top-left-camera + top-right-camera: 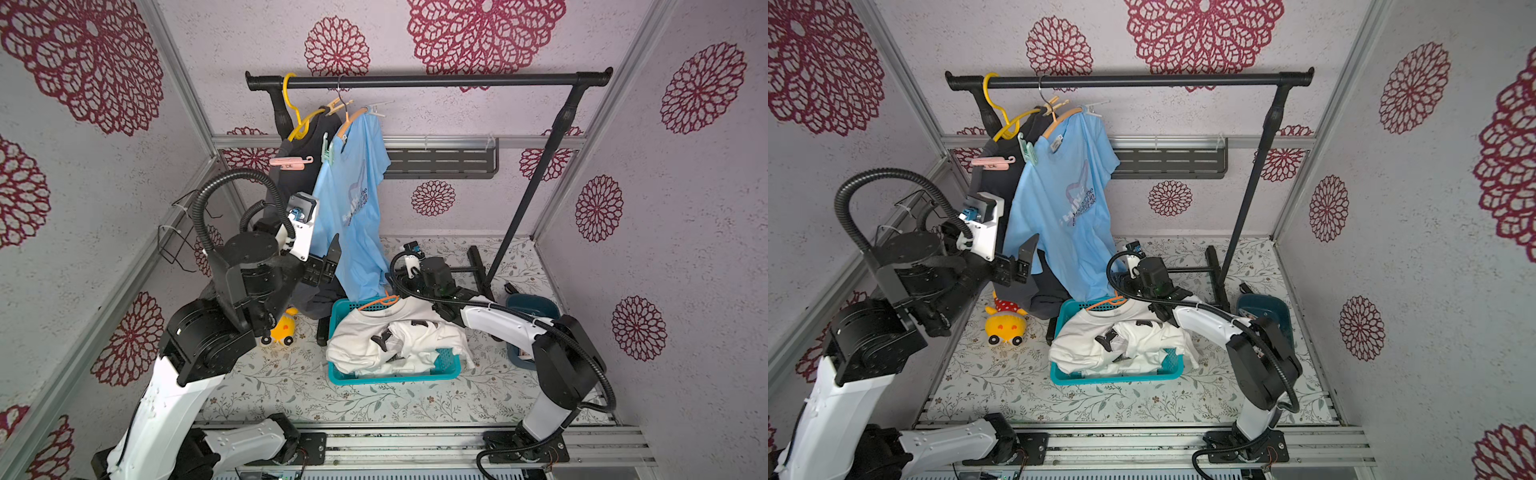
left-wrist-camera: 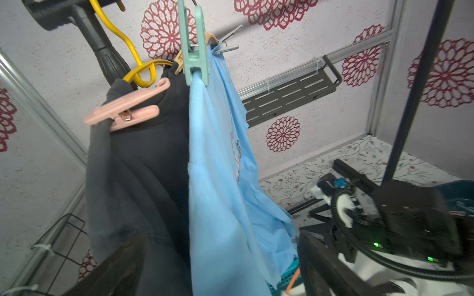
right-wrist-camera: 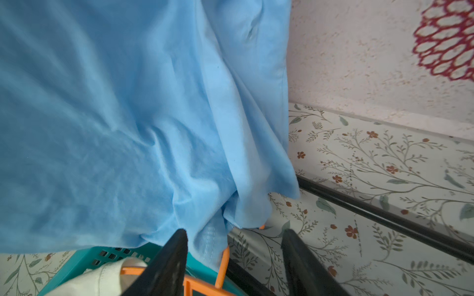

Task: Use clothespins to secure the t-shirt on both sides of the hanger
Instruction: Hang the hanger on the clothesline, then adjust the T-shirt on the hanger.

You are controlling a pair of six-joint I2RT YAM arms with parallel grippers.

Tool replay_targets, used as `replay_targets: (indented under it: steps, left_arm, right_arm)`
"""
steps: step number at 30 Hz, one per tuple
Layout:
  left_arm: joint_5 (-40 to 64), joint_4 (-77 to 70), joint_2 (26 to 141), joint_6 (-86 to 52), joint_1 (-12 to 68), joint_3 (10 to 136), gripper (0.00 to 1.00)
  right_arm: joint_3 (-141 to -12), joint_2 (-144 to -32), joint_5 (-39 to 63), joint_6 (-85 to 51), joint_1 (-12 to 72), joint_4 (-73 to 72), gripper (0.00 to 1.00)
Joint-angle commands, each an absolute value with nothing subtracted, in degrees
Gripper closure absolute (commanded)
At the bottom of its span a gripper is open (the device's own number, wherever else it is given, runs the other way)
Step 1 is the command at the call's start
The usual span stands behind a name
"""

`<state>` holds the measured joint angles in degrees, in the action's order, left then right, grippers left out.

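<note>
Right wrist view alone shows right pincer (image 3: 234, 232) wide, empty, at t-shirt (image 3: 115, 102) hem; left pincer (image 2: 223, 243) spread.

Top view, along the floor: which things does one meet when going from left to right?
yellow toy → teal basket → dark blue bin

I see the light blue t-shirt (image 1: 353, 199) hanging limp on a peach-orange hanger (image 1: 352, 116). A mint green clothespin (image 2: 194, 55) stands upright, clamped on its near shoulder. A whitish clothespin (image 2: 227, 38) sits at the far shoulder, handles splayed outward.
</note>
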<state>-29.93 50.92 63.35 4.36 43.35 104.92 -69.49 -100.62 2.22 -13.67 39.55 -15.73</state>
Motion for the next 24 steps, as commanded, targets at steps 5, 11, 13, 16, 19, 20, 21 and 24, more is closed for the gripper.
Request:
replay_targets:
  steps: [5,11,13,16,19,20,21,24]
  left_arm:
    - [-15.7,51.5,55.5,-4.1,44.2,94.1,0.08]
    - [-12.8,47.5,46.5,-7.2,44.2,81.6,0.07]
    - [-13.2,46.9,44.0,-8.8,44.2,77.6,0.09]
    - [-12.7,48.0,41.8,-10.4,44.2,73.6,0.12]
    - [-13.1,47.2,40.8,-11.6,44.2,69.7,0.12]
    - [-13.2,46.5,40.9,-11.6,44.2,68.6,0.12]
    - [-13.2,46.2,40.9,-11.8,44.2,67.8,0.12]
    - [-13.4,45.6,42.0,-12.9,44.2,66.8,0.12]
  right_arm:
    - [-78.0,-108.5,4.3,-16.3,39.8,-20.5,0.48]
    - [-87.3,-116.1,3.8,-17.1,39.8,-19.9,0.77]
    - [-88.6,-117.1,3.4,-17.4,39.8,-20.9,0.97]
    - [-90.1,-116.4,4.1,-18.1,40.2,-21.1,1.00]
    - [-89.4,-114.9,4.7,-17.0,41.5,-24.6,1.00]
    - [-89.5,-115.0,5.2,-16.8,41.9,-25.7,1.00]
    - [-89.9,-115.5,5.6,-16.9,42.0,-26.4,1.00]
    - [-93.5,-118.4,6.1,-18.5,42.0,-24.3,1.00]
